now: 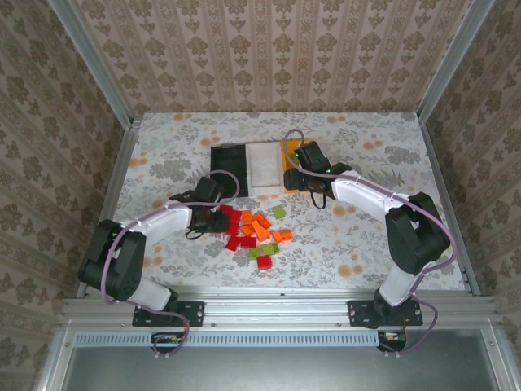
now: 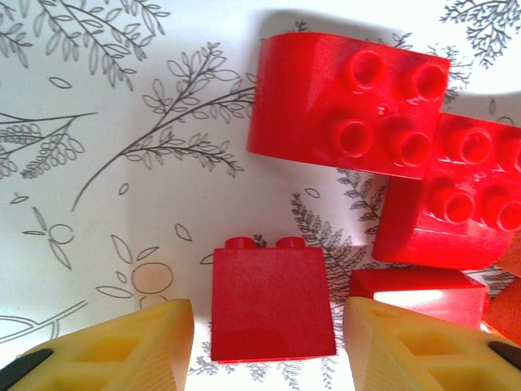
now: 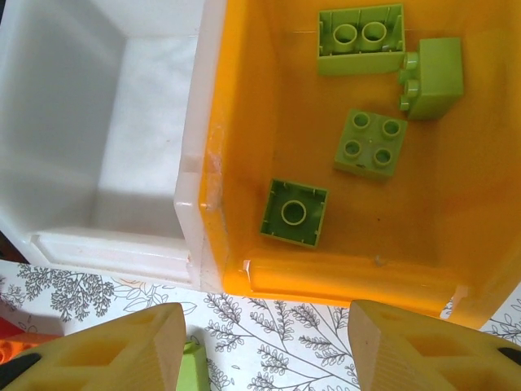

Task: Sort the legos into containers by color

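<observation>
Left pincer [image 2: 269,330], jaws parted, straddles a red brick [image 2: 273,301] lying on its side on the patterned counter [image 2: 122,163], with a sliver of gap at each finger. More red bricks [image 2: 350,102] sit just beyond it. Right pincer [image 3: 269,338], also spread and holding nothing, hangs over the near rim of the orange-yellow bin [image 3: 236,122], where four light green bricks [image 3: 294,213] lie. Beside that bin stand the white bin [image 3: 122,122] and the black bin [image 1: 228,159]. Loose legos [image 1: 256,232] cluster on the counter between the arms.
</observation>
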You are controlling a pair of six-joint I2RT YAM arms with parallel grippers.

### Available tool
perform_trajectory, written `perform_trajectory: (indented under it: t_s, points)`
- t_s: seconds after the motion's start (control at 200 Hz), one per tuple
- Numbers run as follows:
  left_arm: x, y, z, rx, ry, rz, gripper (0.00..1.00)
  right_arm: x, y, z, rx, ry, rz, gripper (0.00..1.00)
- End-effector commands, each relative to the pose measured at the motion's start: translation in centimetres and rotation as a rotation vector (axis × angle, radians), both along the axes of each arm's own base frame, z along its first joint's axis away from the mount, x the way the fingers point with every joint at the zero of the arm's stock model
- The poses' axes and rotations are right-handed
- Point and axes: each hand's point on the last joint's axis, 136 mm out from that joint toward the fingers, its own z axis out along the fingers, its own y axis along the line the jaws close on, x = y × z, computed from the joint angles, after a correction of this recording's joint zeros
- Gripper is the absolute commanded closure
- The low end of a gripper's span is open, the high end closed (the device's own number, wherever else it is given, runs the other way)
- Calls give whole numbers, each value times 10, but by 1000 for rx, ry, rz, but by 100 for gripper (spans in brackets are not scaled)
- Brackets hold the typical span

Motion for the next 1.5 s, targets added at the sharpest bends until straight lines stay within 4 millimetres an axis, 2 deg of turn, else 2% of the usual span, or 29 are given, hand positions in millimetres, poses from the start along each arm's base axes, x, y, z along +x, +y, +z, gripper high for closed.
perform_trajectory:
  t_s: [0.0,0.195,0.38,0.48,0.585,0.655,0.73,0.775,0.84,0.92,1.005,1.035,1.16,1.24,1.34,1.5]
  points:
    - [1,6,-4,46,18,31,47,1,6,8,18,-7,6,44]
    - [9,4,-12,58,26,45,54,-2,3,9,11,-10,3,44]
    - [8,4,-14,57,32,57,70,-4,1,12,6,-17,2,44]
    - [9,1,2,35,15,55,74,-5,1,14,8,-20,3,44]
    - [18,-5,40,2,-62,41,73,-5,2,16,16,-26,4,44]
    - [34,-9,70,-10,-133,38,68,-6,3,15,25,-23,5,44]
    - [59,-18,98,-14,-189,19,68,-6,5,12,36,-21,6,44]
    - [75,-24,109,0,-210,7,68,-7,5,12,40,-22,3,44]
    - [100,-31,115,23,-220,-9,68,-10,5,11,41,-19,4,44]
    - [128,-39,109,32,-200,-21,70,-14,3,11,44,-21,6,44]
    - [147,-48,91,48,-145,-35,73,-21,0,13,47,-19,9,44]
    - [158,-38,85,48,-135,-7,73,-23,-1,13,47,-18,9,44]
    - [173,-39,70,36,-107,5,73,-34,-4,13,53,-6,17,44]
    - [176,-42,69,25,-104,4,70,-43,4,10,72,12,44,43]
    - [180,-48,78,-6,-118,-5,54,-54,20,3,45,33,101,42]
    - [174,-58,116,-95,-176,-24,34,-65,36,-9,18,61,144,40]
